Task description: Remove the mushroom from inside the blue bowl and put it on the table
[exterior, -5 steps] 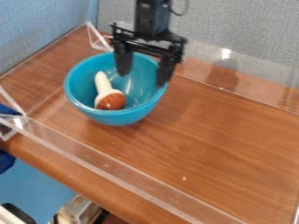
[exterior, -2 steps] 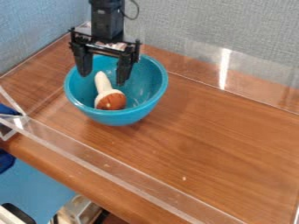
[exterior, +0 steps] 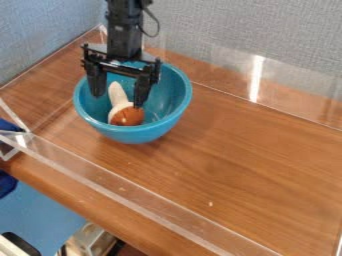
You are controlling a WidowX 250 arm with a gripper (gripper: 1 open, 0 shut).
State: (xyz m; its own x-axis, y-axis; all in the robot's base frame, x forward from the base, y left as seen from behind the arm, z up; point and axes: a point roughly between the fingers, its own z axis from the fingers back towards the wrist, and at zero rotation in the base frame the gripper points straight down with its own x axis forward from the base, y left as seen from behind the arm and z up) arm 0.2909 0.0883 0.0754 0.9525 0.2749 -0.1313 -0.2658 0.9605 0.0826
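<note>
Camera view: pincer [exterior: 120, 82] hangs spread wide over the blue bowl [exterior: 167, 112], holding nothing. Mushroom [exterior: 123, 105] lies inside on its side, stem toward the back rim, cap forward. Risk, I judge: fingers could strike the rim, or the rounded cap could slip onto the tabletop [exterior: 241, 160].

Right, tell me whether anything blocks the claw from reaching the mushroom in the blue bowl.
Nothing visible does. The open black claw hangs just above the small brown-capped, cream-stemmed toy mushroom, which lies alone inside the glossy turquoise plastic bowl. The claw's fingers straddle the stem end.
</note>
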